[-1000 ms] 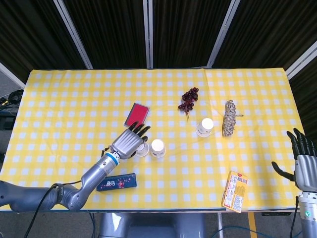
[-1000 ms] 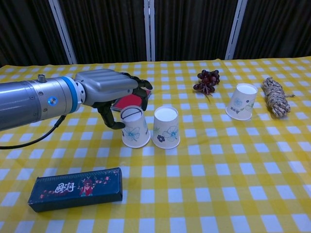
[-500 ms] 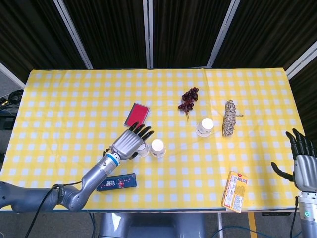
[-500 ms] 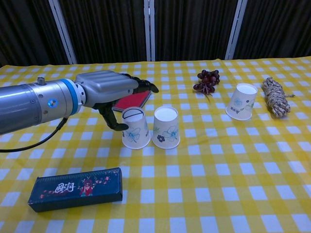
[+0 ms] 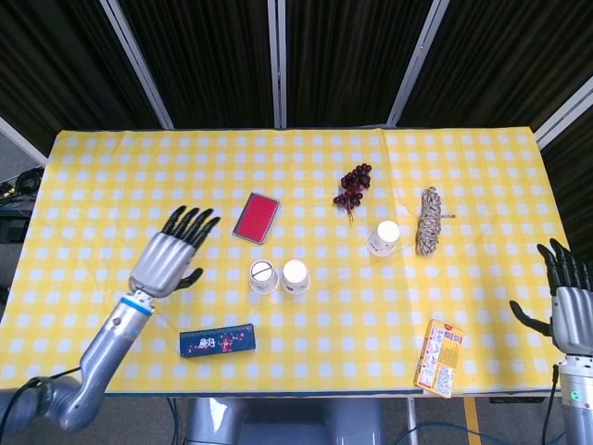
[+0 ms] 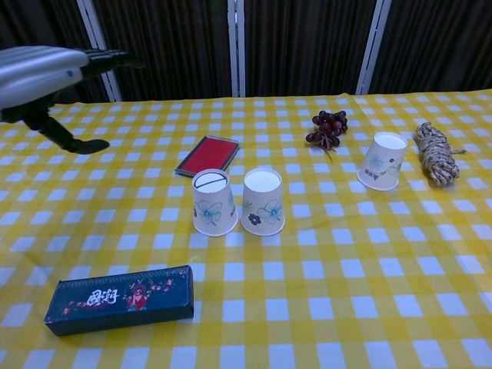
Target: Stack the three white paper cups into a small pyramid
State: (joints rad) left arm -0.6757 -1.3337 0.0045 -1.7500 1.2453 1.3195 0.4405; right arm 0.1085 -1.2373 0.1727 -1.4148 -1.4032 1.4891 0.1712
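Head view: left hand [image 5: 172,257] has pulled back off the cups, fingers spread, holding nothing; right hand [image 5: 567,295] idle at table edge, fingers apart. Two cups [image 5: 263,275] [image 5: 296,275] touching, upside down, base done. Third cup [image 5: 383,237] well apart, still to go on top.

Yellow-and-white checked tabletop [image 6: 384,269]. White paper cups [image 6: 214,202] bear blue flowers. Red card [image 6: 207,154], dark-purple grapes [image 6: 327,127], beige rope [image 6: 434,154], navy patterned box [image 6: 119,299], yellow packet [image 5: 441,357], silver-and-black left hand [image 5: 171,260].
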